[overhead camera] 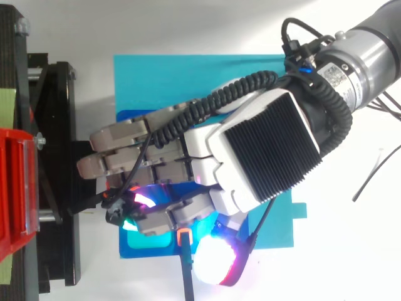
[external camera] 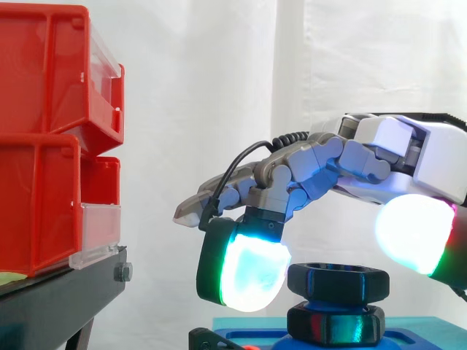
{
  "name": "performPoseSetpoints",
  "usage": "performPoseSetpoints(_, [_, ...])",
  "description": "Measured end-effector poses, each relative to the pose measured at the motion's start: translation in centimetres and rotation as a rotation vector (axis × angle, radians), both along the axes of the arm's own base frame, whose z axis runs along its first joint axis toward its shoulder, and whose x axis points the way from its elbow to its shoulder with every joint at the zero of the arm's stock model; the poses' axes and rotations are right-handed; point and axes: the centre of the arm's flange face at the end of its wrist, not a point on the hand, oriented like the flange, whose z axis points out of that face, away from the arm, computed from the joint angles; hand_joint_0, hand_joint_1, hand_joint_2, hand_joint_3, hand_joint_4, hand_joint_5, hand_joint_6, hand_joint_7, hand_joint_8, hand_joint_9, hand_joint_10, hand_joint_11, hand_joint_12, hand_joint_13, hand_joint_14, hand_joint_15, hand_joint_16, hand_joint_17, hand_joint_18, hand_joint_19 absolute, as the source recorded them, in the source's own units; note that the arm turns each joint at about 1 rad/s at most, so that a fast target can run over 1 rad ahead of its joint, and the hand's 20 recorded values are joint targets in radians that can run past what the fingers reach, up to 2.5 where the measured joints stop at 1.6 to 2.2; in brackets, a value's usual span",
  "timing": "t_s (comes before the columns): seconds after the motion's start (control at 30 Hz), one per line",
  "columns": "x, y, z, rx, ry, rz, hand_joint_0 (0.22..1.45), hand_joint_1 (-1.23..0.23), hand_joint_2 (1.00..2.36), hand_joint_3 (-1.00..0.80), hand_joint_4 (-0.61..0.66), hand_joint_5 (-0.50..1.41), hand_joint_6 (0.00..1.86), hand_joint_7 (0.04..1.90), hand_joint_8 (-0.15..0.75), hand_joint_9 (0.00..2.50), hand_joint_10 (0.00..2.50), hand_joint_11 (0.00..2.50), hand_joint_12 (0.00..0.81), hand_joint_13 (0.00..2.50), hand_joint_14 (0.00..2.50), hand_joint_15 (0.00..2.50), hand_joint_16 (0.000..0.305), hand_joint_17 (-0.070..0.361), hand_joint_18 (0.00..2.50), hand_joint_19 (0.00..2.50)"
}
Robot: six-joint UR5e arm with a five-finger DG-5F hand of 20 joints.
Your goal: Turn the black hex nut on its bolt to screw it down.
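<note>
Side view: shows black hex nut [external camera: 337, 283] stacked above a second glossy hex piece [external camera: 336, 324] on blue base [external camera: 438, 332], beneath arched hand [external camera: 321, 164]; cannot tell the grip. Sets red bins [external camera: 44, 131] on black stand [external camera: 58, 299] well left. Top view: hides nut beneath hand [overhead camera: 263, 144], shows base beside stand.

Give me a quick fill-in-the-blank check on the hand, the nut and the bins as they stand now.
1. In the side view, the hand reaches in from the ___ edge.
2. The hand's palm is ___ the black hex nut, not below it.
3. The bins on the black stand are coloured ___.
4. The curtain behind the work is coloured ___.
Missing words: right; above; red; white.
</note>
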Motion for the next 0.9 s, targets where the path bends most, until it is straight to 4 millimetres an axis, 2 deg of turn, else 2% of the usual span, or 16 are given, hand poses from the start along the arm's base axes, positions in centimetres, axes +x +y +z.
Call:
performPoseSetpoints(0.6, [-0.6, -2.4, 0.0, -0.013, -0.007, 0.001, 0.49, -0.20, 1.00, -0.50, 0.25, -0.16, 0.85, 0.89, 0.320, 0.84, 0.01, 0.21, 0.375, 0.66, 0.00, 0.14, 0.054, 0.121, 0.58, 0.24])
performPoseSetpoints(0.9, [-1.2, -5.0, 0.1, -0.026, -0.020, 0.002, 0.49, -0.20, 1.00, -0.50, 0.25, -0.16, 0.85, 0.89, 0.321, 0.84, 0.01, 0.22, 0.374, 0.66, 0.01, 0.14, 0.054, 0.121, 0.58, 0.24])
